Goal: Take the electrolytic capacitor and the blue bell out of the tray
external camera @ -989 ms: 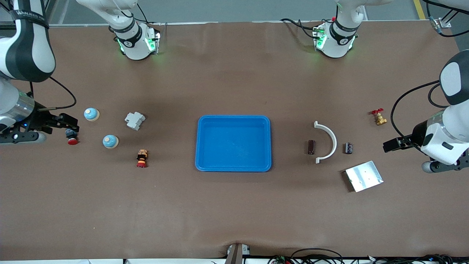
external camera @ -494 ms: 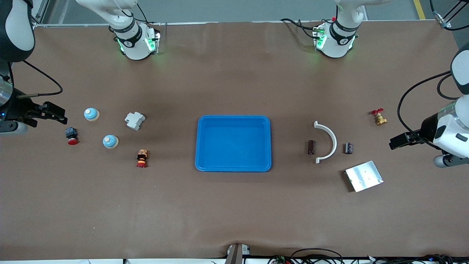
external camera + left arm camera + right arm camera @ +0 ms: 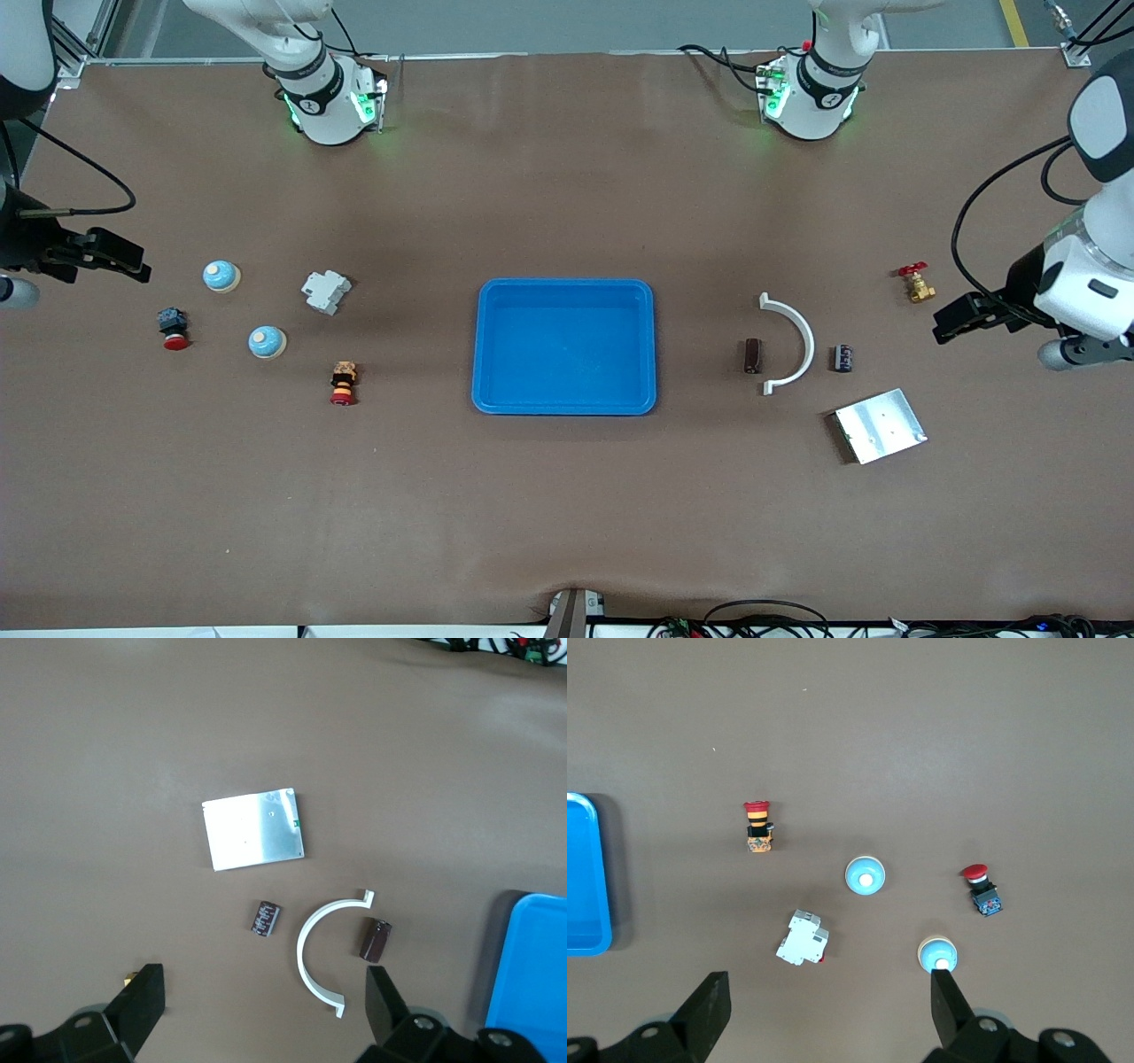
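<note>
Evidently removal step done: tray (image 3: 564, 346) held nothing; bells (image 3: 267, 341), capacitors (image 3: 841, 358) lay on bench (image 3: 567, 514). Left hand (image 3: 961, 317), right hand (image 3: 104, 252) both apart, empty, at bench ends. Next move: none needed.

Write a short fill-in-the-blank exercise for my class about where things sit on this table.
1. The blue tray holds ____ objects.
2. The number of blue bells on the table is ____.
3. The brown capacitor lies inside the curve of the white ____.
4. The silver plate lies toward the ____ arm's end.

Missing words: no; two; bracket; left
</note>
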{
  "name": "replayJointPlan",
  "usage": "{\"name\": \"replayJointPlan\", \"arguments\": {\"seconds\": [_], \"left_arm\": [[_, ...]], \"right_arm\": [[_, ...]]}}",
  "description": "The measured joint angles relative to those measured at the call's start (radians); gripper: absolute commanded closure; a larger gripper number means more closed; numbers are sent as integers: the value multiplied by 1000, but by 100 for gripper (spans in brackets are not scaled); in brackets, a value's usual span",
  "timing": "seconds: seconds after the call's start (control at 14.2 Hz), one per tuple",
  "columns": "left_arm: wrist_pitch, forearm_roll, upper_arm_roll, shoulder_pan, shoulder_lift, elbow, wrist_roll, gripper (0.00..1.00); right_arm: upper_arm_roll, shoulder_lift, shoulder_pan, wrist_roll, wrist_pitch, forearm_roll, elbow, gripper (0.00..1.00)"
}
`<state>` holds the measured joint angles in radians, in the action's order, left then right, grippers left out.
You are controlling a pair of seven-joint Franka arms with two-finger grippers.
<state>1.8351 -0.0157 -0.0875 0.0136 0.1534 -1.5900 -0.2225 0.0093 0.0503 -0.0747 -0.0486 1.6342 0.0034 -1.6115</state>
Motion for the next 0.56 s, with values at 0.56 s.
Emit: {"name": "replayJointPlan", "arguments": {"seconds": [0.56], "left_arm": [[64, 0, 21, -38, -79, -94, 20, 0]], "right_arm": [[1, -5, 1, 2, -70, 0, 62, 0]]}}
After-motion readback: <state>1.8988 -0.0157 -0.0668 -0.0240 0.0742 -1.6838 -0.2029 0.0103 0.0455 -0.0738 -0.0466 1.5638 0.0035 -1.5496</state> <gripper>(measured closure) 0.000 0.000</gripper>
